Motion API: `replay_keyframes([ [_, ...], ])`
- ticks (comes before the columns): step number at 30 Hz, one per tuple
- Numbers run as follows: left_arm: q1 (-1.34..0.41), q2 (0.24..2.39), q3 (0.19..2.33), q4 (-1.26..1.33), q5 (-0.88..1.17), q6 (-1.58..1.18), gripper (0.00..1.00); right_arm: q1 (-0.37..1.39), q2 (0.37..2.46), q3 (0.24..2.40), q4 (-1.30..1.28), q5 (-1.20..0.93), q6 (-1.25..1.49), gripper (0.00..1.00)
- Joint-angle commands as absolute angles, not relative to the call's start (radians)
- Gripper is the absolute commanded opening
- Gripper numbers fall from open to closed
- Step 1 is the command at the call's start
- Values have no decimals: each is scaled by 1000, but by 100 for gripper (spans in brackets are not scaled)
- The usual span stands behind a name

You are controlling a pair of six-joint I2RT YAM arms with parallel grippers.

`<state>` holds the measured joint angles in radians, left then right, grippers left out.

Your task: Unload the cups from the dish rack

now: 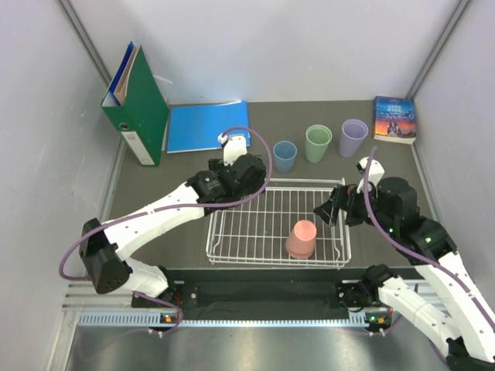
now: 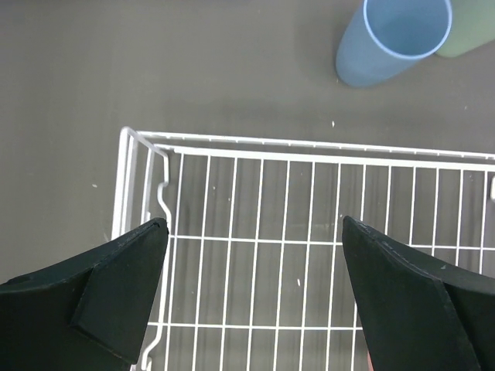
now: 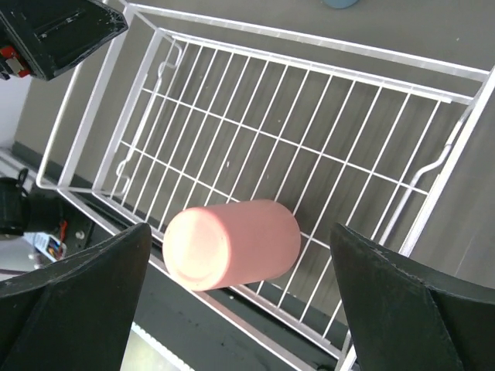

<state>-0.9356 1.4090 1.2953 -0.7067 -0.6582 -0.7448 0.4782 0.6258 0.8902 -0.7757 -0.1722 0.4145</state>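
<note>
The white wire dish rack sits mid-table. A salmon pink cup stands upside down in its near right part. The dusty blue cup, sage green cup and lavender cup stand upright on the table behind the rack. My left gripper hovers open and empty over the rack's far left corner, with the blue cup ahead. My right gripper is open above the rack's right side. In the right wrist view the pink cup lies between its spread fingers, untouched.
A green binder stands at the back left beside a flat blue folder. A book lies at the back right. Grey walls close in both sides. A black rail runs along the near edge.
</note>
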Motion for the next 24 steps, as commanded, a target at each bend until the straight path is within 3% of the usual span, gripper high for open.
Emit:
replay_keyframes([
  [1,-934,1411,1266,-707,-652,-796,99,534,637,946,-767,-71,393,96],
  [14,-933,1402,1267,-722,-664,-821,99,601,1086,1394,-784,634,200,94],
  [20,-934,1373,1259,-732,-690,-816,99,653,1120,1396,-724,594,199,94],
  [24,-933,1359,1250,-733,-695,-808,99,782,1072,1269,-756,609,277,94],
])
